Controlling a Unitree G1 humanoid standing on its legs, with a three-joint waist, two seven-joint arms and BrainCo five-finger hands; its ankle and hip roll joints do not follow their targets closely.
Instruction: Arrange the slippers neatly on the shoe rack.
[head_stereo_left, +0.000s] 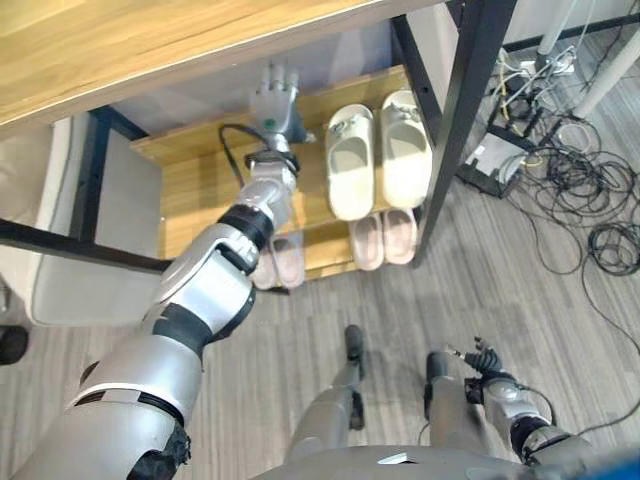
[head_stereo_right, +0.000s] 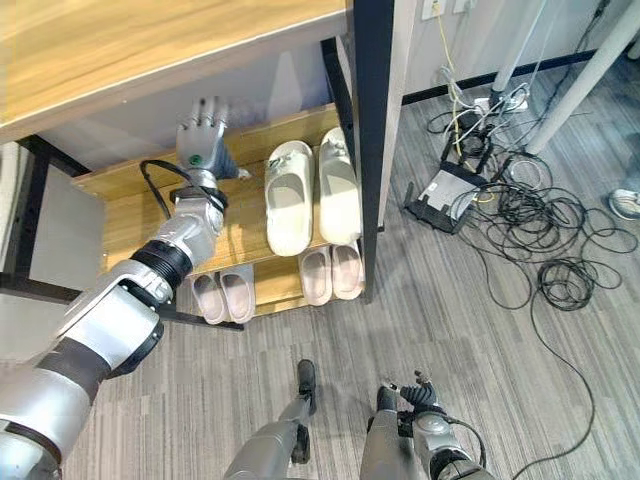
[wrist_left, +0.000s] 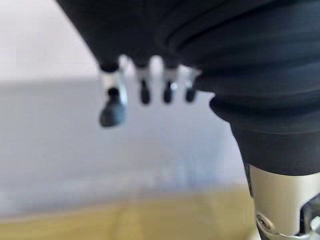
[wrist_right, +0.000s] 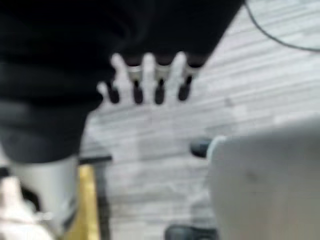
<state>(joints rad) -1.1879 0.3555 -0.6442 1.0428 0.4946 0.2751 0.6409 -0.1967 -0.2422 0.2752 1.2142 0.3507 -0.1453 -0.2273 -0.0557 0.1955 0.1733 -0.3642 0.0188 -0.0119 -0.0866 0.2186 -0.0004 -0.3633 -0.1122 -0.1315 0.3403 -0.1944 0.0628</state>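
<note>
Wooden shoe rack (head_stereo_left: 190, 170) (labels perhaps illegible)

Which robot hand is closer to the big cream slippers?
Left. The left hand hangs over the rack's middle shelf beside the cream slippers; the right hand is low, over the floor.

2 chunky cream foam slippers (head_stereo_left: 378, 157) sit side by side, nearly touching, toes pointing to the back, on the middle shelf of the low wooden shoe rack (head_stereo_left: 190, 190). Below, 2 pairs of flat pink slippers (head_stereo_left: 383, 238) line the lower shelf.
</note>
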